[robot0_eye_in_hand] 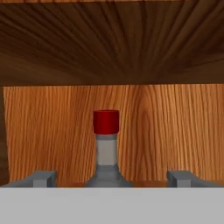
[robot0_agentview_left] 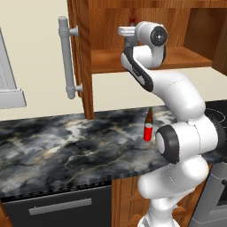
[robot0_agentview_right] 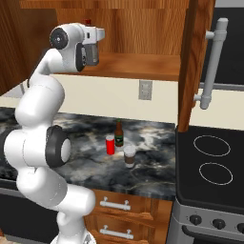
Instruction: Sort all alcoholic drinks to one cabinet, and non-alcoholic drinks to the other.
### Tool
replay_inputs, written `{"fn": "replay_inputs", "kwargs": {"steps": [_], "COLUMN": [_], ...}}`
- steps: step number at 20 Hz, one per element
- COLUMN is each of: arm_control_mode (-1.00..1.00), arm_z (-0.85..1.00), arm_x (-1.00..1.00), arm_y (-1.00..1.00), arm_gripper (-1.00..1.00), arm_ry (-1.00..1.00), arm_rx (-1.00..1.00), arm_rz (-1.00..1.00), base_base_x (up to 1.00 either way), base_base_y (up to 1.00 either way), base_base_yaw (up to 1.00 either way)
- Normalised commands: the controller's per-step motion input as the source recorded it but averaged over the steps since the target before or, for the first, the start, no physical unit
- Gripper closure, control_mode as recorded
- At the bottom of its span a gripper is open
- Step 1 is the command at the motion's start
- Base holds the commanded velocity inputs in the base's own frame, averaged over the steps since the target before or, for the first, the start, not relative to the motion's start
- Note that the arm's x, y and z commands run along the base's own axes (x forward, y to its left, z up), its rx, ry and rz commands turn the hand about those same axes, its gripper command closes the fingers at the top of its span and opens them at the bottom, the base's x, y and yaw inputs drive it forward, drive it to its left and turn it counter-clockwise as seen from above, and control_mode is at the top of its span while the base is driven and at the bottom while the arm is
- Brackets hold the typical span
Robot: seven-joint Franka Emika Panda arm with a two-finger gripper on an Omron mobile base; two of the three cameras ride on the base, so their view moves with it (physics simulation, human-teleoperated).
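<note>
In the hand view a grey glass bottle (robot0_eye_in_hand: 106,148) with a red cap stands upright on the shelf of the open wall cabinet (robot0_agentview_left: 111,60), against its wooden back. My gripper (robot0_eye_in_hand: 111,178) is open, and its fingertips (robot0_eye_in_hand: 41,178) stand wide apart on either side of the bottle's shoulder without touching it. From the base views the hand is raised level with the shelf, and the red cap (robot0_agentview_left: 132,21) shows just above it. Down on the counter stand the brown beer bottle (robot0_agentview_right: 118,133), the red can (robot0_agentview_right: 110,144) and the dark cup (robot0_agentview_right: 129,156) with a pale lid, close together.
The cabinet's doors stand open, with grey bar handles at the left (robot0_agentview_left: 66,57) and at the right (robot0_agentview_right: 212,66). The dark marble counter (robot0_agentview_left: 66,146) runs left of a black stove (robot0_agentview_right: 214,162). A wall outlet (robot0_agentview_right: 145,89) sits behind the drinks.
</note>
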Motion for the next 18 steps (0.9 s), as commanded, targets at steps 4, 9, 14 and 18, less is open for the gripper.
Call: {"fn": "replay_inputs", "kwargs": {"steps": [4,9,14,18], "arm_control_mode": [-1.00,-1.00,-1.00,-1.00], "arm_z": [0.10,0.09,0.02,-0.17], "arm_x": [-0.58,-0.57,-0.56,-0.38], "arm_y": [-0.05,-0.06,-0.11,-0.14], "arm_gripper": [-1.00,-1.00,-1.00,-1.00], "arm_ry": [0.02,0.02,0.07,0.11], "arm_rx": [0.00,0.00,0.01,0.00], "arm_rz": [-0.01,0.00,0.00,0.00], "base_base_x": [0.00,0.00,0.00,0.00], "base_base_y": [0.00,0.00,0.00,0.00], "base_base_yaw": [0.00,0.00,0.00,0.00]}}
